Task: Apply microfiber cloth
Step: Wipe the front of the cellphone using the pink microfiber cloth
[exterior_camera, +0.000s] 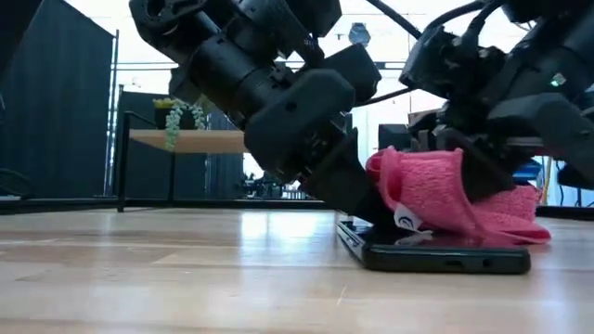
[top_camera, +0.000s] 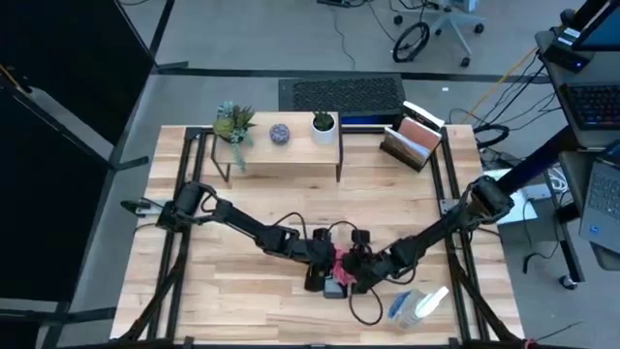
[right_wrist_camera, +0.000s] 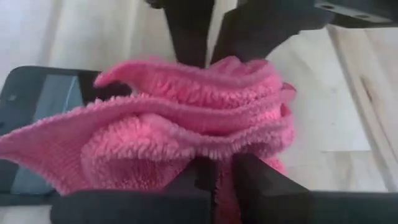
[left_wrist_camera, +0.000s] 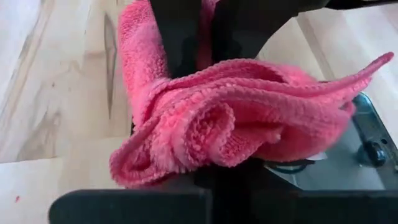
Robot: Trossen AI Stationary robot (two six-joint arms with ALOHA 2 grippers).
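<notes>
**Both grippers pinch the pink cloth over the phone**

Right at the middle of the table's near half, the microfiber cloth sits bunched in thick pink folds on top of the black smartphone, which lies flat on the wooden table. One edge of the cloth trails down onto the phone's glass on the side away from the left arm, and a small white tag hangs from the fold nearest the phone's surface. In the left wrist view the cloth covers most of the screen, with only a strip of glass and the phone's corner showing past it.

The left gripper comes in steeply from the left arm's side, its fingers closed on the cloth just above the phone's end. The right gripper meets it from the opposite side, its two fingers also pinched on a fold of the cloth, so the fabric is bunched between the two.

Nearby, toward the table's front right, a clear spray bottle lies on its side. Along the far edge stands a small shelf carrying potted plants, with a file holder beside it.
</notes>
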